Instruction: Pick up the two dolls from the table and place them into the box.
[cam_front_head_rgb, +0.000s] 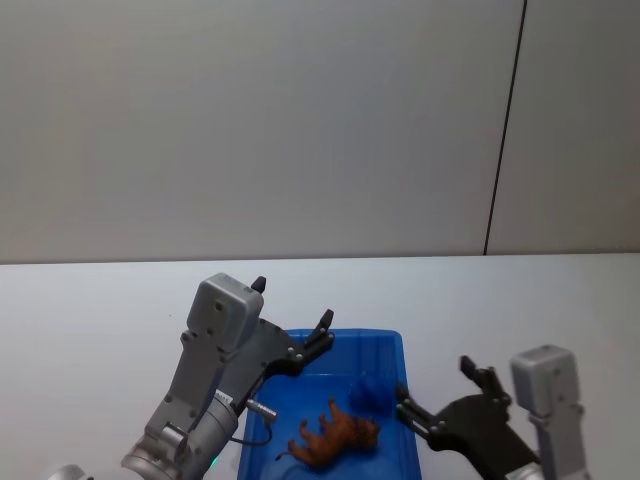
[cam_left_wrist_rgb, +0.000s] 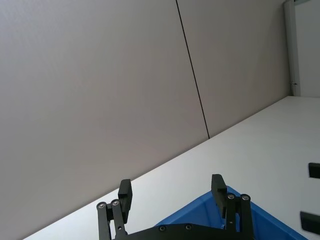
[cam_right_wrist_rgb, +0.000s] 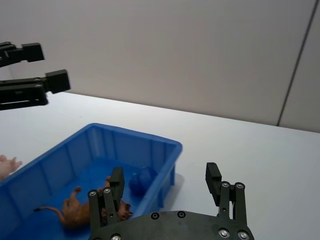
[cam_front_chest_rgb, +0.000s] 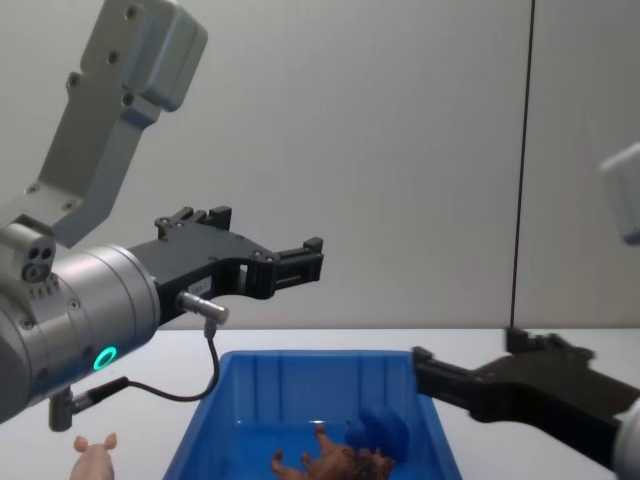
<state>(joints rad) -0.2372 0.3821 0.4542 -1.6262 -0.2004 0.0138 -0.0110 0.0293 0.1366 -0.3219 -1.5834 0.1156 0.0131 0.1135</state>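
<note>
The blue box (cam_front_head_rgb: 345, 334) stands on the white table (cam_front_head_rgb: 100, 300) in front of me. Inside it lie a brown shaggy doll (cam_front_head_rgb: 335, 438) and a rounded blue doll (cam_front_head_rgb: 372, 393). A pale pink pig doll (cam_front_chest_rgb: 95, 460) rests on the table just outside the box's left side, also seen as the pig (cam_right_wrist_rgb: 7, 165). My left gripper (cam_front_head_rgb: 292, 303) hovers open and empty above the box's far left corner (cam_left_wrist_rgb: 260, 220). My right gripper (cam_front_head_rgb: 435, 385) is open and empty beside the box's right wall, above the table.
A plain grey wall with a dark vertical seam (cam_front_head_rgb: 505, 130) closes off the far side of the table. Bare tabletop stretches to the left, to the right and beyond the box.
</note>
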